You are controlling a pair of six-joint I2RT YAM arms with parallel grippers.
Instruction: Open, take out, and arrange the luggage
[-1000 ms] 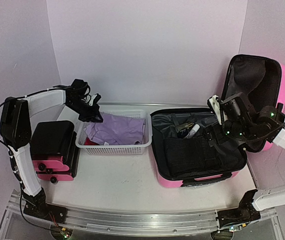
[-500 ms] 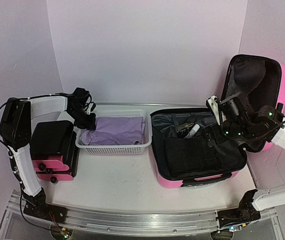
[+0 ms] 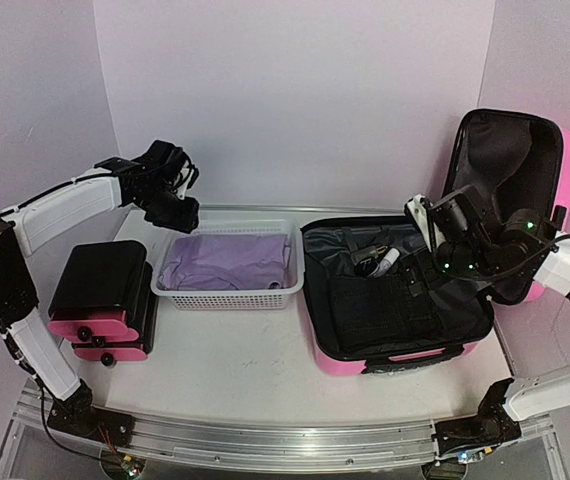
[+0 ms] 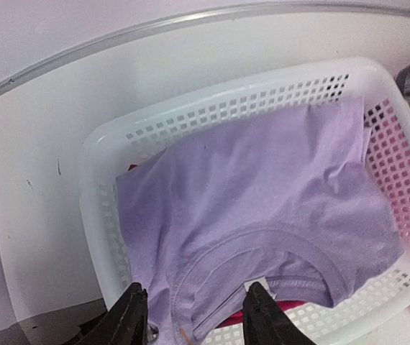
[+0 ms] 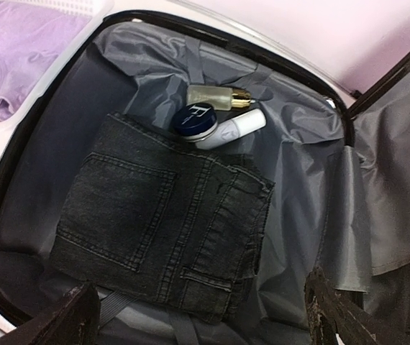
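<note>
The pink luggage (image 3: 395, 358) lies open on the right, its lid (image 3: 510, 185) standing up at its right side. On its black lining (image 5: 302, 165) lie folded dark jeans (image 5: 162, 215), a perfume bottle (image 5: 216, 95), a blue round tin (image 5: 194, 121) and a white tube (image 5: 235, 128). My right gripper (image 5: 198, 316) hovers open over the jeans, touching nothing; from above it (image 3: 423, 262) is over the case's right half. My left gripper (image 4: 194, 320) is open above the white basket (image 4: 212, 108), where a purple shirt (image 4: 262, 201) lies loose. In the top view the left gripper (image 3: 177, 212) is at the basket's back left corner.
A black and pink case (image 3: 105, 300) lies at the left, beside the basket (image 3: 227, 296). Something red (image 4: 291, 305) shows under the shirt. Walls close in the table on three sides. A metal rail (image 3: 265, 440) runs along the near edge.
My left gripper has let go of the purple shirt, which now lies flat in the basket, then opened and lifted up and back. My right gripper has shifted slightly left over the luggage.
</note>
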